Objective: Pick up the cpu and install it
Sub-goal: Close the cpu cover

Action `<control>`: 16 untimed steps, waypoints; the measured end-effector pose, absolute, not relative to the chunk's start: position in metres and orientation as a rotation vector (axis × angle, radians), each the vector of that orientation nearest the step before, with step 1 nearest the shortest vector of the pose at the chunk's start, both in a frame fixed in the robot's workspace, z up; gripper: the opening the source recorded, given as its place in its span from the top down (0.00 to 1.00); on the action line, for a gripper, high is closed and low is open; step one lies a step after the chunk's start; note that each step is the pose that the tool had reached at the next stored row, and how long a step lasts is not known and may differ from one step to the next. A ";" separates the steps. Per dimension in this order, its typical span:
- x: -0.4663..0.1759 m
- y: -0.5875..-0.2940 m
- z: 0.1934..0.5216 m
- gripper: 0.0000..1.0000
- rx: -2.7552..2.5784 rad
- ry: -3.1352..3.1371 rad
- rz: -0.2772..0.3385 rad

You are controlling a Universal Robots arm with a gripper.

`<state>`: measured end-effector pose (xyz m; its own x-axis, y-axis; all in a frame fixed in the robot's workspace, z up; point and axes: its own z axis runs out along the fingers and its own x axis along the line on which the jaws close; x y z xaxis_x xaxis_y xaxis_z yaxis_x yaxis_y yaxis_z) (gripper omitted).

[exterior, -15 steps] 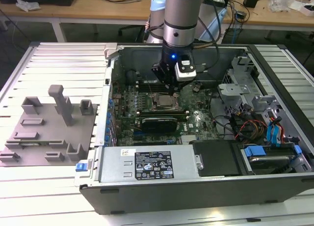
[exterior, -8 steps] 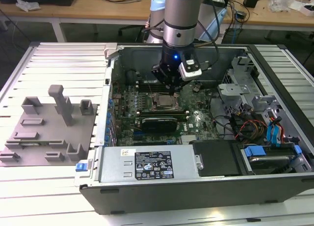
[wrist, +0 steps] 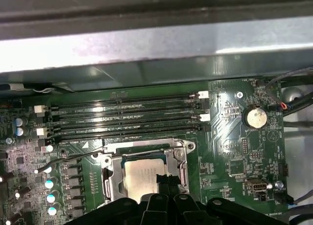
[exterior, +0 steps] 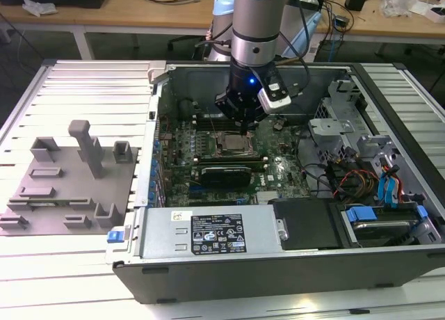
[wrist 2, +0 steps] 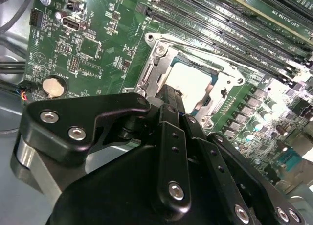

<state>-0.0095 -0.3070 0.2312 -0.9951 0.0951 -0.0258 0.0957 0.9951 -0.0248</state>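
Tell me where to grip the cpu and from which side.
Probably by two opposite edges, coming straight down from above. The cpu lies flat inside the socket frame, whose metal hems its sides, so only its top and thin rim are open.

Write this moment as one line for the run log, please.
silvery-grey flat square cpu: lying in metal socket frame | black claw: low over cpu | contact: unclear

Before me the open computer case [exterior: 278,278] rests on the slatted surface [exterior: 69,278]. Inside the case lie a green motherboard [exterior: 285,167] and a power supply [exterior: 208,233]; beside the case, a grey tray [exterior: 69,195].
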 end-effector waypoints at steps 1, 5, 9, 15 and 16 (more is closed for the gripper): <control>-0.010 -0.307 0.231 0.89 0.149 3.113 -0.040; -0.011 -0.307 0.231 0.89 0.149 3.113 -0.041; -0.011 -0.307 0.231 0.89 0.149 3.113 -0.040; -0.012 -0.309 0.231 0.89 0.149 3.113 -0.040; -0.012 -0.309 0.231 0.89 0.149 3.113 -0.040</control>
<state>-0.0118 -0.3089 0.2309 -0.9951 0.0950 -0.0257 0.0957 0.9951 -0.0247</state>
